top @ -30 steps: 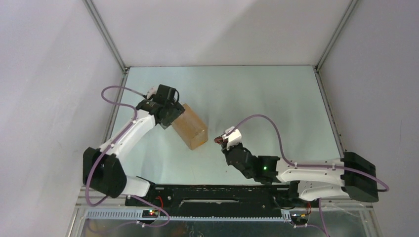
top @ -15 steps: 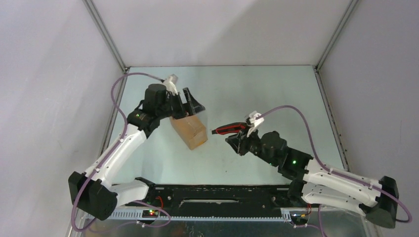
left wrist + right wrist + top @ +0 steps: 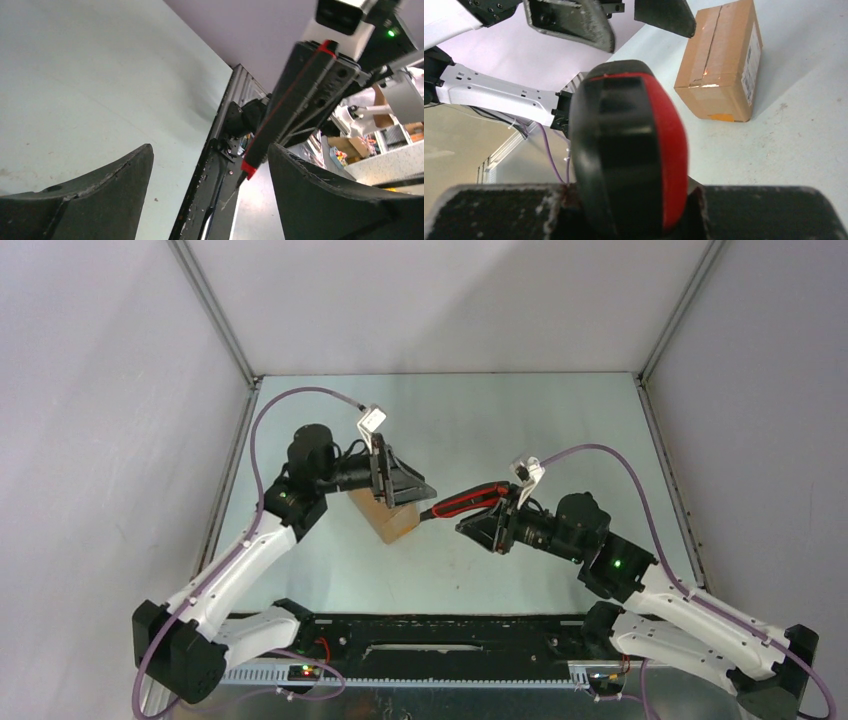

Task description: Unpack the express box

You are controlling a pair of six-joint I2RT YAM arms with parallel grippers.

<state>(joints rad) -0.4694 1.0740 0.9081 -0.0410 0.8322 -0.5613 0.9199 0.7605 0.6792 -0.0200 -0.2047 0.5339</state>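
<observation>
text: none legible | express box (image 3: 719, 60): white label (image 3: 752, 55) on its side, print too small to read

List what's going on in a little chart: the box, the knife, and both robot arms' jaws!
express box: lying on the table, flaps shut
knife: red and black, tip pointing toward the box
left gripper: jaws open, hovering over the box, holding nothing
right gripper: jaws shut on the knife
</observation>
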